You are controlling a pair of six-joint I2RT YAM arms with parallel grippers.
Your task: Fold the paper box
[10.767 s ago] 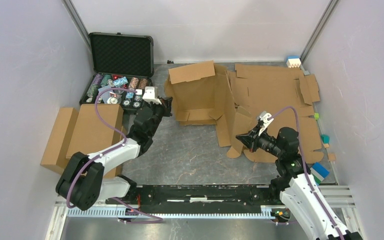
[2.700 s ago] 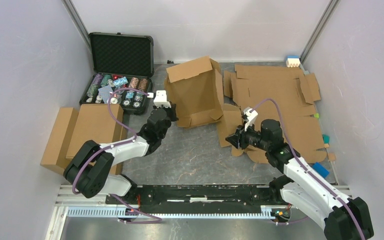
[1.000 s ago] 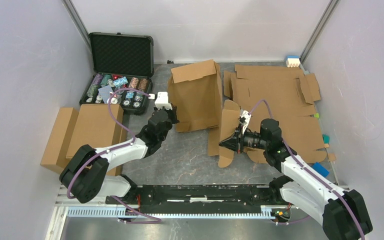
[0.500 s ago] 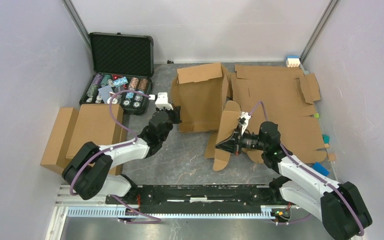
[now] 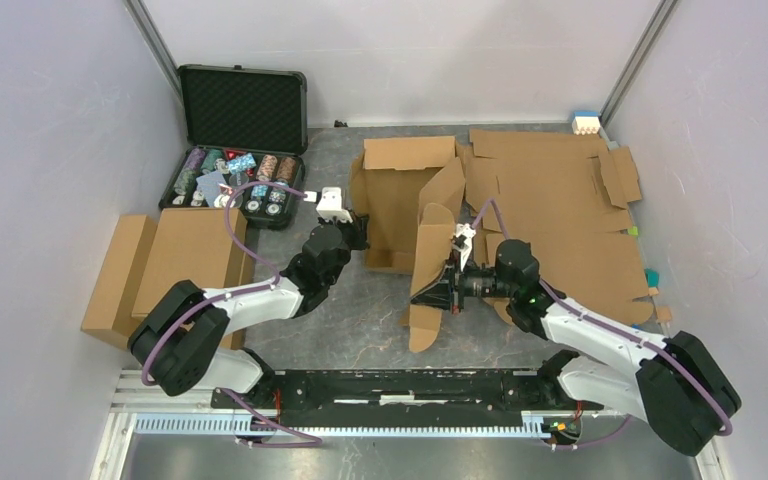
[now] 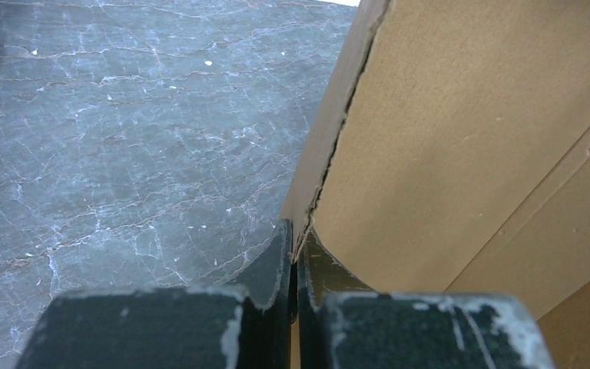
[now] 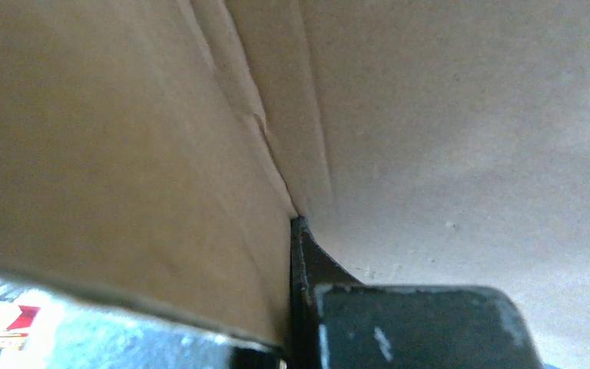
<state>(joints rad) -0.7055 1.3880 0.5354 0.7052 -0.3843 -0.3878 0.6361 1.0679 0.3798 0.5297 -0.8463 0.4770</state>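
The paper box (image 5: 400, 195) is a brown cardboard sheet lying partly folded in the middle of the table, its back flap (image 5: 408, 152) raised. My left gripper (image 5: 362, 232) is shut on the box's left wall edge; in the left wrist view the black fingertips (image 6: 280, 254) pinch that thin cardboard edge (image 6: 330, 154). My right gripper (image 5: 440, 290) is shut on the long right side flap (image 5: 430, 265), which stands lifted off the table. In the right wrist view cardboard (image 7: 445, 115) fills the frame and only one finger (image 7: 311, 257) shows against it.
An open black case (image 5: 243, 105) with poker chips (image 5: 230, 180) sits at the back left. Closed cardboard boxes (image 5: 165, 265) lie at the left. Flat cardboard sheets (image 5: 560, 190) cover the back right. Small coloured blocks (image 5: 640, 342) line the right edge.
My right gripper has moved left, swinging the side flap up and over toward the box. The box's main panel still stands upright. My left gripper shifted slightly right.
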